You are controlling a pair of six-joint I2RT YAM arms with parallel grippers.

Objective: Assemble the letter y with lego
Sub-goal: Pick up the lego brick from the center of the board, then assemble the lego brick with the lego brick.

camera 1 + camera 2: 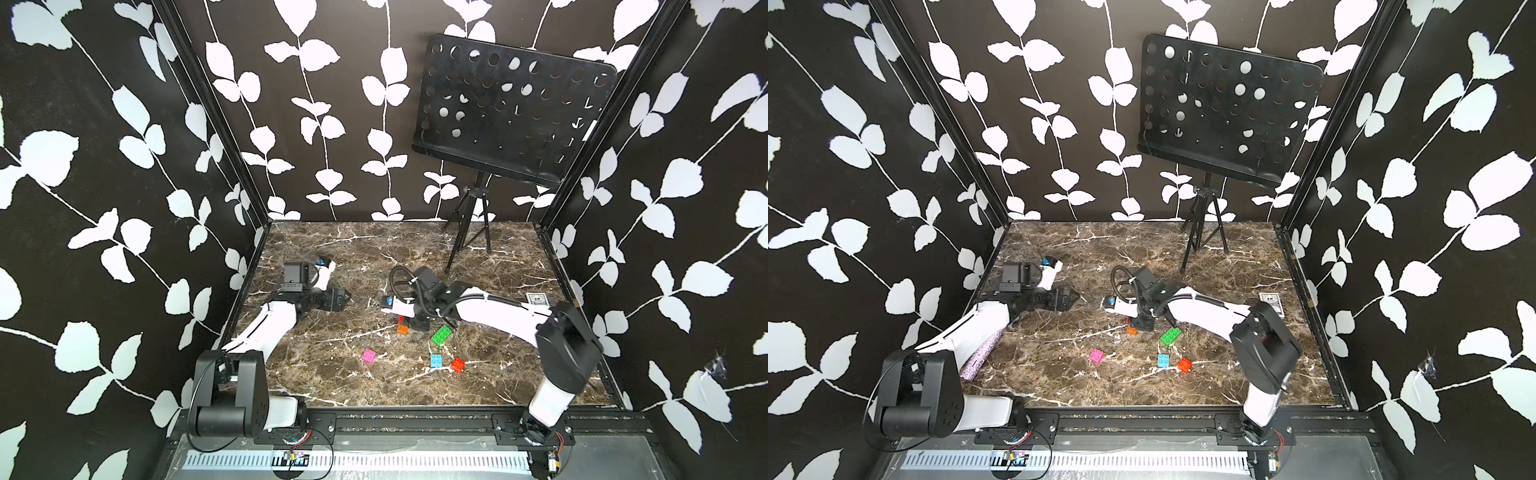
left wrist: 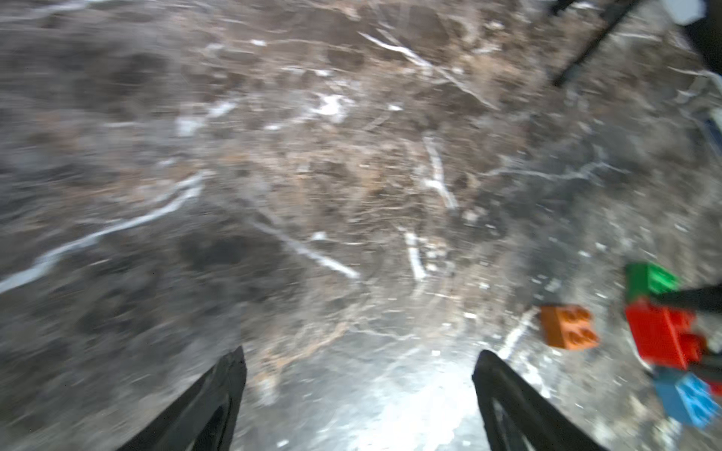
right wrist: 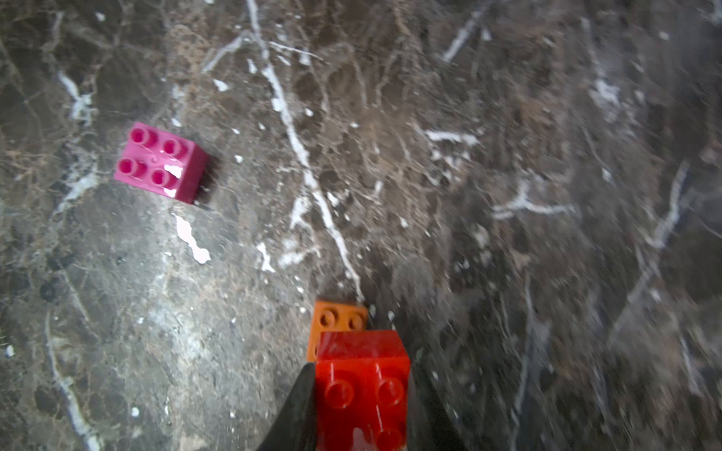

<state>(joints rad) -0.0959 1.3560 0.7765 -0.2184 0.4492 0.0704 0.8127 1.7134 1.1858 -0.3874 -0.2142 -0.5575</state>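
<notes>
Dial laid on a top view, 12 toward the back wall.

Nearest row, all studs up on the brown marble-pattern surface (image 1: 332, 395):
- pink square studded plastic brick (image 1: 369, 356), alone, at 7 o'clock of the surface's middle
- light blue square plastic brick (image 1: 436, 360), well apart at its 3 o'clock
- loose red square plastic brick (image 1: 457, 365), just beside the blue one, again at 3 o'clock

Next row: long green plastic brick (image 1: 441, 335) at 12 o'clock of the blue, lying askew. The orange square plastic brick (image 1: 402, 329) is at 9 o'clock of the green.

Right claw (image 3: 361, 369) is over the orange brick, pinching a second red square plastic brick (image 3: 363, 402) by its sides. In the wrist view the red covers only part of the orange. The two are apart. No two bricks look joined.

Left claw (image 2: 361, 353) is at 10 o'clock of the orange, well apart, spread, with nothing between its fingers.

Far: black perforated music stand (image 1: 511, 112) at 1 o'clock.

Risks, as judged:
- The studs look offset, so a press from here may seat the red crooked or not at all.
- The orange brick is loose on a smooth surface with nothing bracing it. An off-centre push could tip it or skate it toward the green.
- The held brick may twist in the pinch under load.
</notes>
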